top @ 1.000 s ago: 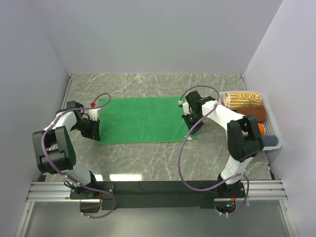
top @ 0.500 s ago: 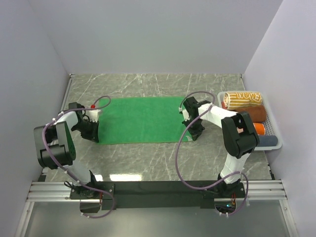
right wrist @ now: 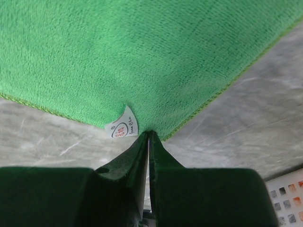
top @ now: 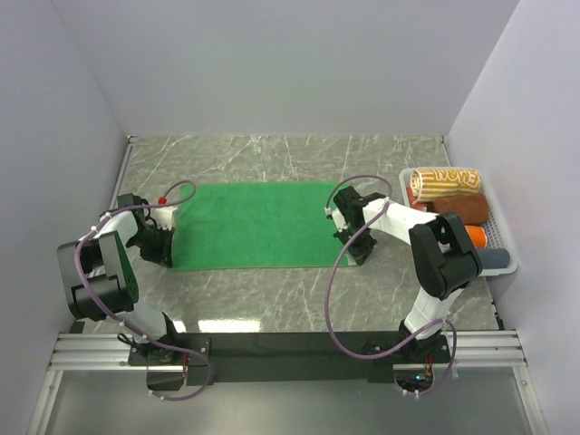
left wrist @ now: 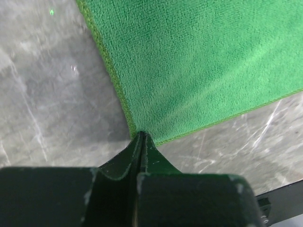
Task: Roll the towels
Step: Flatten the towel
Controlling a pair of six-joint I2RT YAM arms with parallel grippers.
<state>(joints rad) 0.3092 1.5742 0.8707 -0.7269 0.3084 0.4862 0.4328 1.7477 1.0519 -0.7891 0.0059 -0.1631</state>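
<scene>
Beside the green towel [top: 249, 225] — a basket [top: 513, 255] holds rolled towels [top: 444, 181].

Open tabletop [top: 272, 152] beyond green towel [top: 254, 225], white basket [top: 508, 237] of rolled towels [top: 444, 181] blocking the right edge

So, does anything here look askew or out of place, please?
Nothing stands out: the green towel lies flat, the left pincer and right pincer each pinch a near corner, and rolled towels sit in the basket.
</scene>
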